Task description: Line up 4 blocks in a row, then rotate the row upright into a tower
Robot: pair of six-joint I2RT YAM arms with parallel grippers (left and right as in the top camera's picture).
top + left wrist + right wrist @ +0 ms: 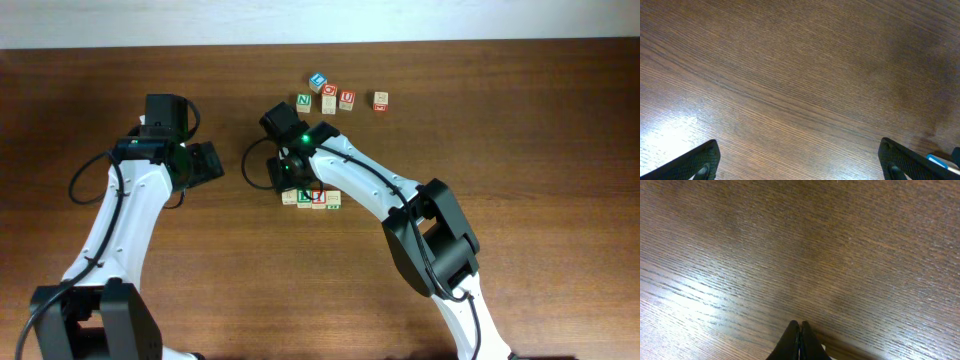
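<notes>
1. Wood-grain desk (520,120): blocks (322,200) in row at centre, beside R arm.
2. R hand (800,326) pressed together, empty; L hand (797,150) spread, idle.
3. Risk: shut fingers nudge row, scattering neighbours.

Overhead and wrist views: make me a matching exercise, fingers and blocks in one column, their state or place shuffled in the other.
1. left fingers
2. right fingers
3. row of four blocks
4. blue-topped cube

A. farthest from the robot
B. pressed together
C. wide apart
D. lined up side by side

Pairs: 1-C, 2-B, 3-D, 4-A
</notes>
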